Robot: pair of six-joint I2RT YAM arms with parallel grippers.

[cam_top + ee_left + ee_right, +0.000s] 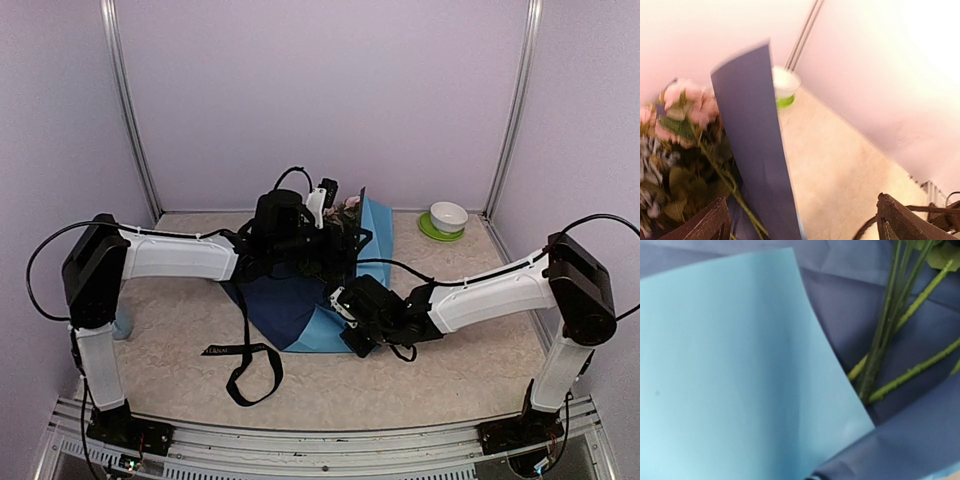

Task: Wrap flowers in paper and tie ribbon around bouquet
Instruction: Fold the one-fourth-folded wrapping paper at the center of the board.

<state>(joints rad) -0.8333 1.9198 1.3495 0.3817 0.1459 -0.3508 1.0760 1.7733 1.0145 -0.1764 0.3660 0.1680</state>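
Wrapping half-done: flowers (687, 107) on paper (300, 310) mid-table, one flap up, no cone yet. Ribbon (245, 370) loose at paper's 7 o'clock, untied. Left gripper (800, 225) spread; right gripper (345, 325) pressed together at 5 o'clock edge.

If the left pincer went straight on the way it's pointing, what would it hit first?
Probably the paper: its upright navy flap stands just ahead of the open left pincer, flowers beside it. Right of the flap is bare table, so it might slip past; depth is unclear.
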